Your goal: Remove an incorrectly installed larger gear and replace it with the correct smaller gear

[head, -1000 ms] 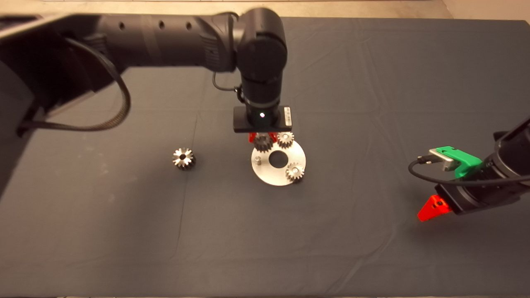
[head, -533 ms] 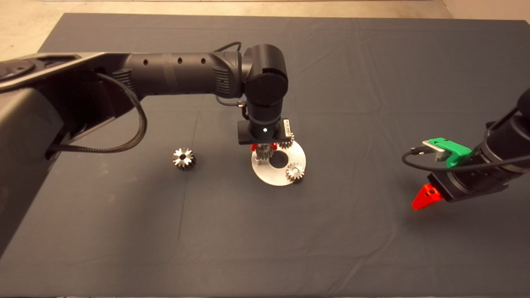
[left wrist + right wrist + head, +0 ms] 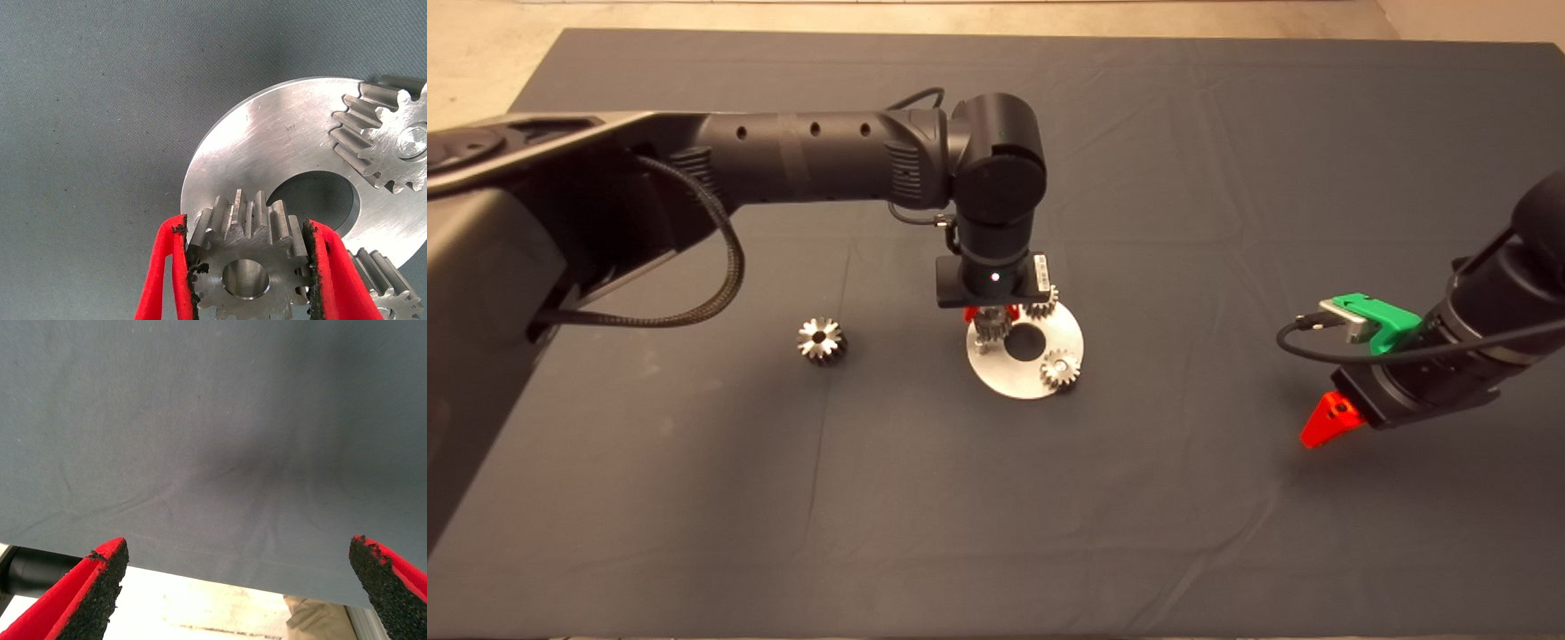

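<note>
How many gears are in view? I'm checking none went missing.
4: the smaller gear held in the left pincer above the round metal plate, two small gears on the plate, the larger gear lying on the mat.

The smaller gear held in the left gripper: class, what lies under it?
Under the smaller gear, shut in the left gripper, lies the round metal plate with its centre hole. Any peg beneath is covered by the gear.

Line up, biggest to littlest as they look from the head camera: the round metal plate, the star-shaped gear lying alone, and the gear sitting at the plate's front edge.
1. Round metal plate, clearly widest.
2. The larger gear lying alone on the mat.
3. Gear on the plate's front edge, only slightly smaller-looking than the lone one.
</note>
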Motion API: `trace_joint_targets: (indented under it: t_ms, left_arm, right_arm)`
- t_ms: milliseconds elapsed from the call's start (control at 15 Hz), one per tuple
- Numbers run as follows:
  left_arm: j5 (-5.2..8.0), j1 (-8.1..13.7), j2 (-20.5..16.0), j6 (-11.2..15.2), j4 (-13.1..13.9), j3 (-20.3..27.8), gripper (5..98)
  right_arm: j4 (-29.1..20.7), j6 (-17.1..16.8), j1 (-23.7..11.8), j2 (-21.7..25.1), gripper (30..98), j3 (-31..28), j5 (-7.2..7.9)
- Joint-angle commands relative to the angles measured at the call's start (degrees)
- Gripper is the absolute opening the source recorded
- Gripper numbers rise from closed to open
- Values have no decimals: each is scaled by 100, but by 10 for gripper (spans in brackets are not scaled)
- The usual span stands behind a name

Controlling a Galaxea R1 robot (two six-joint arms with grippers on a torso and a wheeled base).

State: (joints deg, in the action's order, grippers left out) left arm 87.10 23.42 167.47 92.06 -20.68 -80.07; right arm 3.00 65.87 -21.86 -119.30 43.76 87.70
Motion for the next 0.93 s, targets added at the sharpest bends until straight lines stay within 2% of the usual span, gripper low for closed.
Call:
trace_joint_targets:
  t_ms: [0,600,867]
  left_arm:
    - [790,190,-8,-40,-7,48,242]
    - [790,181,-187,13,46,362,242]
    - [790,146,-245,171,45,476,241]
  right_arm:
    - [201,-30,146,-108,877,61,730]
    - [201,-30,146,-119,877,122,730]
    - [236,-30,137,-125,877,122,730]
